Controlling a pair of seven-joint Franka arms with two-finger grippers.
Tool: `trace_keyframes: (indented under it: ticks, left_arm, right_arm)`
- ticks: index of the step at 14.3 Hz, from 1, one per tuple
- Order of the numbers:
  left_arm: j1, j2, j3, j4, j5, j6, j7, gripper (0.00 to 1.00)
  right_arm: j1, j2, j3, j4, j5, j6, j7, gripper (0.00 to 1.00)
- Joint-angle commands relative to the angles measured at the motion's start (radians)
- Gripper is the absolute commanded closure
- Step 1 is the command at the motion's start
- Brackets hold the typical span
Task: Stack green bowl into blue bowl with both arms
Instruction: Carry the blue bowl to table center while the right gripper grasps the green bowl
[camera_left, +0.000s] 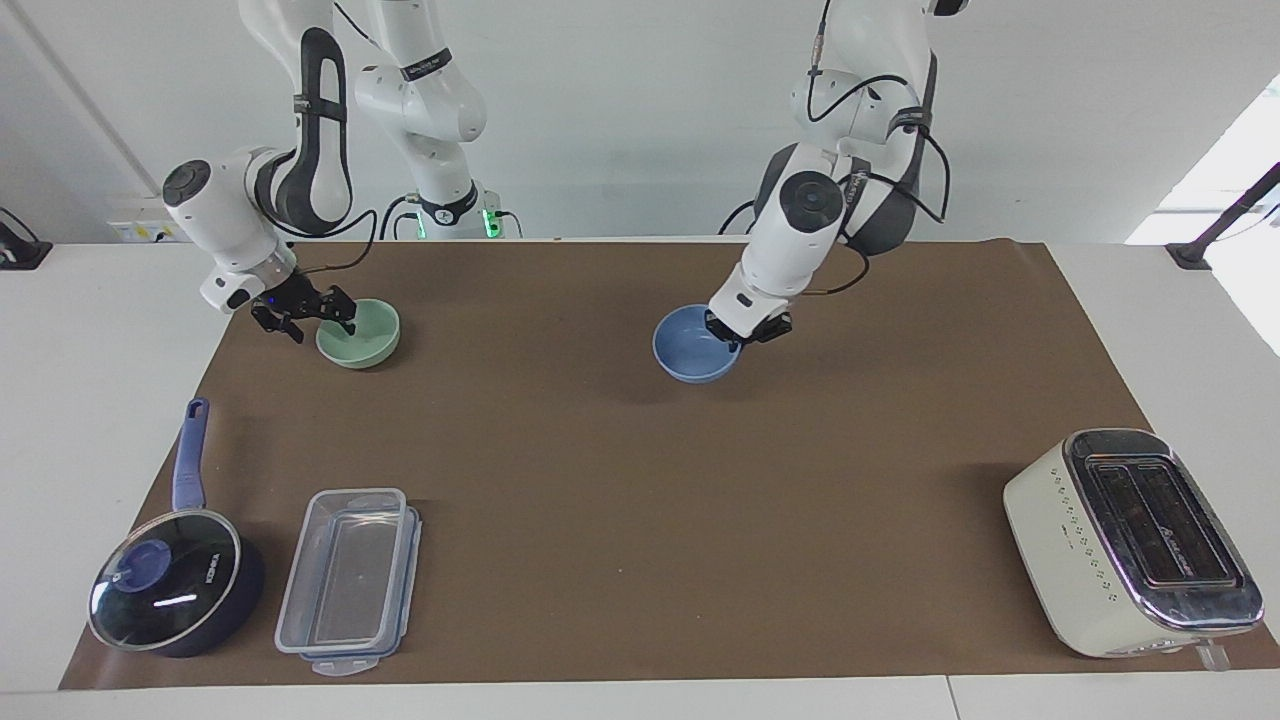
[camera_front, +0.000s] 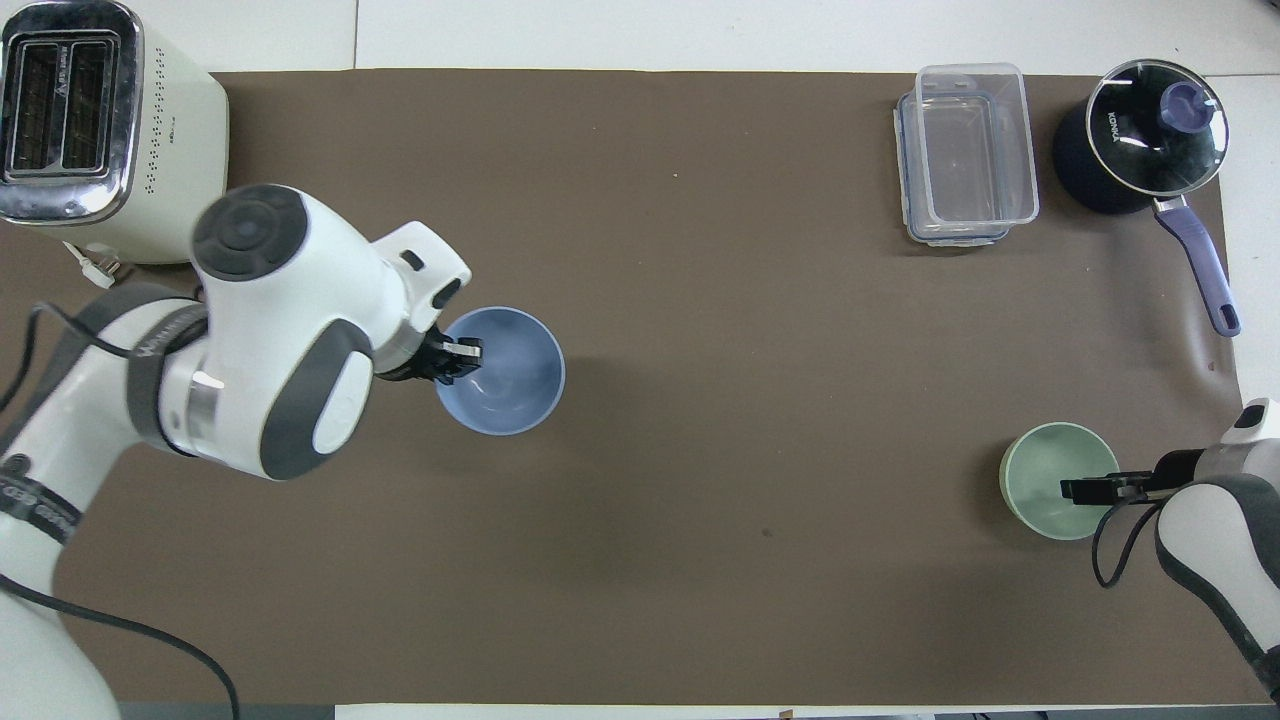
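Note:
My left gripper (camera_left: 741, 331) is shut on the rim of the blue bowl (camera_left: 690, 350) and holds it just above the brown mat, near the table's middle; a shadow lies under it. In the overhead view the blue bowl (camera_front: 512, 372) hangs from the left gripper (camera_front: 462, 356). The green bowl (camera_left: 362, 338) sits on the mat at the right arm's end, near the robots. My right gripper (camera_left: 308, 322) is at its rim, fingers spread, one over the bowl's inside and one outside. The overhead view shows the green bowl (camera_front: 1045, 478) and the right gripper (camera_front: 1100, 490) the same way.
A cream toaster (camera_left: 1130, 540) stands at the left arm's end, farther from the robots. A clear lidded container (camera_left: 350, 580) and a dark blue lidded saucepan (camera_left: 175, 590) stand at the right arm's end, farther from the robots than the green bowl.

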Motion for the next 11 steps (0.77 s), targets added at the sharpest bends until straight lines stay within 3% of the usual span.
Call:
trace_keyframes:
  ticks: [1, 2, 7, 11]
  left_arm:
    - [-0.056, -0.056, 0.017, -0.141, -0.028, 0.173, -0.008, 1.00]
    - [-0.079, -0.046, 0.017, -0.152, -0.028, 0.199, -0.005, 1.00]
    - [-0.084, 0.012, 0.012, -0.166, -0.059, 0.273, 0.046, 1.00]
    - [-0.085, 0.027, 0.009, -0.175, -0.094, 0.305, 0.090, 1.00]
  right_arm:
    - [-0.015, -0.014, 0.006, -0.008, 0.025, 0.008, -0.035, 0.85]
    - [-0.015, -0.014, 0.006, -0.008, 0.027, 0.007, -0.032, 1.00]
    - [-0.014, -0.022, 0.007, 0.016, 0.029, -0.021, -0.024, 1.00]
    - [-0.003, -0.040, 0.010, 0.128, 0.029, -0.176, -0.008, 1.00]
